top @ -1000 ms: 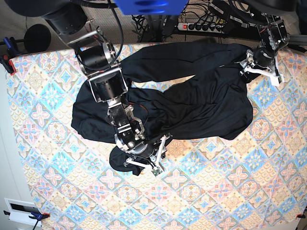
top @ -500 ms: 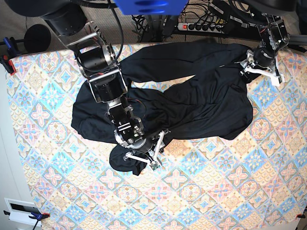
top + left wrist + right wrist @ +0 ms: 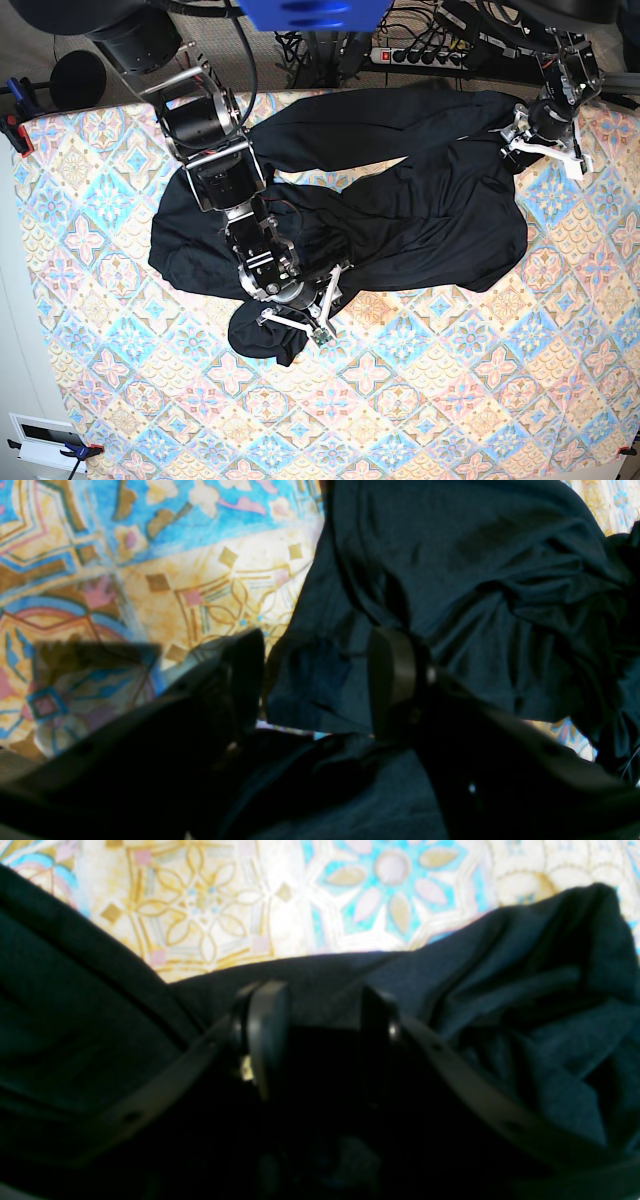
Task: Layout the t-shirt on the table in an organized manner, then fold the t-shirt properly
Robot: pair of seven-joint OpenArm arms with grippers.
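The black t-shirt (image 3: 440, 210) lies crumpled across the back half of the patterned table (image 3: 450, 400), with a rolled lump at its front left. My right gripper (image 3: 300, 325) hangs low over that lump. In the right wrist view its fingers (image 3: 265, 1035) stand apart, astride the t-shirt (image 3: 540, 1030) edge, with table (image 3: 300, 900) cloth beyond. My left gripper (image 3: 540, 150) sits at the shirt's back right corner. The left wrist view has this gripper (image 3: 320, 680) open, a fold of the t-shirt (image 3: 475, 555) between its fingers and the table (image 3: 200, 580) at left.
A power strip (image 3: 425, 55) with tangled cables lies behind the table's back edge. A clamp (image 3: 15, 125) grips the back left corner and another clamp (image 3: 75, 450) sits beside a white box (image 3: 40, 438) at the front left.
My right gripper has crept a little toward the back of the table, over the shirt's front left lump. The left arm and the rest of the shirt have stayed put.
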